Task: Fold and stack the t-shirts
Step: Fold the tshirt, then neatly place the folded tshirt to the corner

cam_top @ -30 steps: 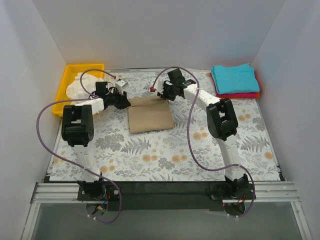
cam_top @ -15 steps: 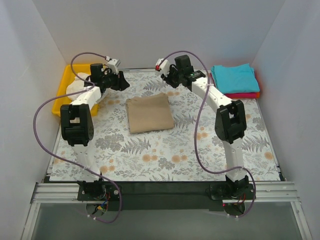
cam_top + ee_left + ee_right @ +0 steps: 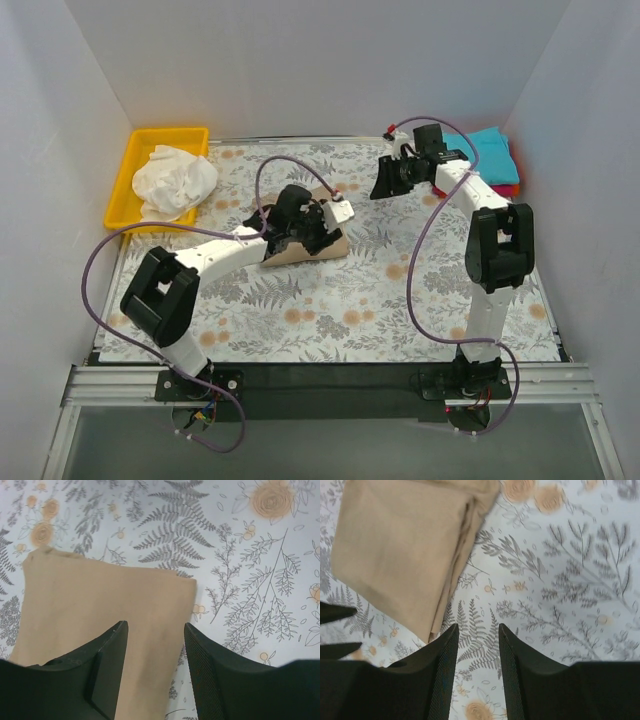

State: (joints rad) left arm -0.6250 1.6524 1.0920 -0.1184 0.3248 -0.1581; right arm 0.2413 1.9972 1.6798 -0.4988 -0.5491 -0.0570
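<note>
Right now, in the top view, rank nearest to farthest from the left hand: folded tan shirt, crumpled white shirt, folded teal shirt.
1. Folded tan shirt, under the left hand, mid-table.
2. Crumpled white shirt, in the yellow plastic tray, far left.
3. Folded teal shirt, far right corner.

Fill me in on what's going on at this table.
Two robot arms are folding and stacking t-shirts. The tan shirt lies folded mid-table on the flowered cloth. The left gripper hovers open over it, holding nothing. The right gripper hangs open and empty off to that shirt's right. A teal shirt sits folded on a red-pink shirt in the far right corner. The white shirt is crumpled in the yellow tray, not yet folded.
</note>
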